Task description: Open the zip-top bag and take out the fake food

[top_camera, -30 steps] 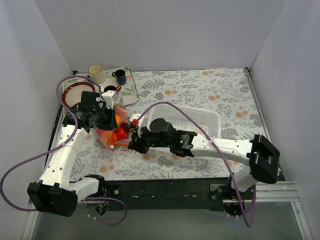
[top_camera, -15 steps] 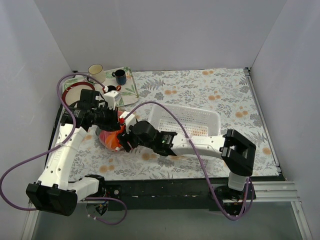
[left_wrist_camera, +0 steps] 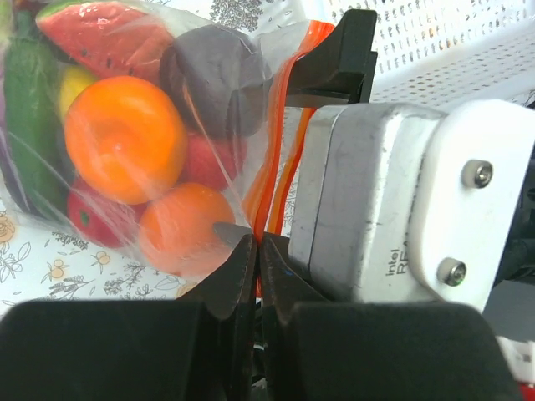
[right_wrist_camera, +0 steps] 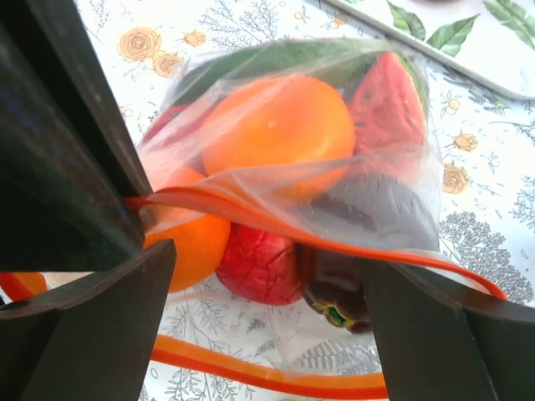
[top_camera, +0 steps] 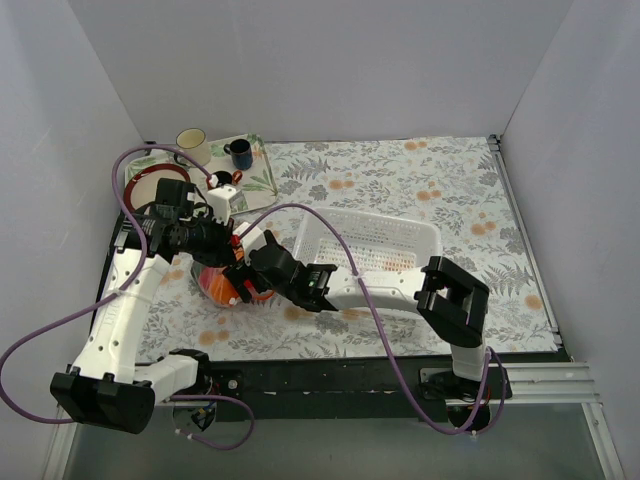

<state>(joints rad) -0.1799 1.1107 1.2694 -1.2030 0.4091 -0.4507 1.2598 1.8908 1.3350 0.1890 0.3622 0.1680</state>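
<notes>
The zip-top bag (top_camera: 222, 283) lies at the left of the table, its mouth parted and facing my right gripper. My left gripper (left_wrist_camera: 255, 242) is shut on the upper orange-red zipper strip (left_wrist_camera: 276, 142), holding that lip up. My right gripper (right_wrist_camera: 267, 263) is open at the mouth, one finger on each side of the opening. The lower zipper strip (right_wrist_camera: 251, 372) rests on the cloth. The fake food is inside: an orange (right_wrist_camera: 280, 125), a red fruit (right_wrist_camera: 261, 263), a dark maroon piece (right_wrist_camera: 338, 288), a watermelon slice (left_wrist_camera: 100, 33) and a green piece (left_wrist_camera: 29, 117).
A white mesh basket (top_camera: 385, 243) stands just right of the bag, behind my right arm. At the back left are a leaf-print tray (top_camera: 258, 180), a cream mug (top_camera: 192, 146), a dark blue mug (top_camera: 240, 153) and a red-rimmed plate (top_camera: 152, 183). Walls close in the left, back and right.
My right gripper has slid left to the bag's mouth and opened wide, its arm folding in. My left gripper has kept its pinch on the zipper strip.
</notes>
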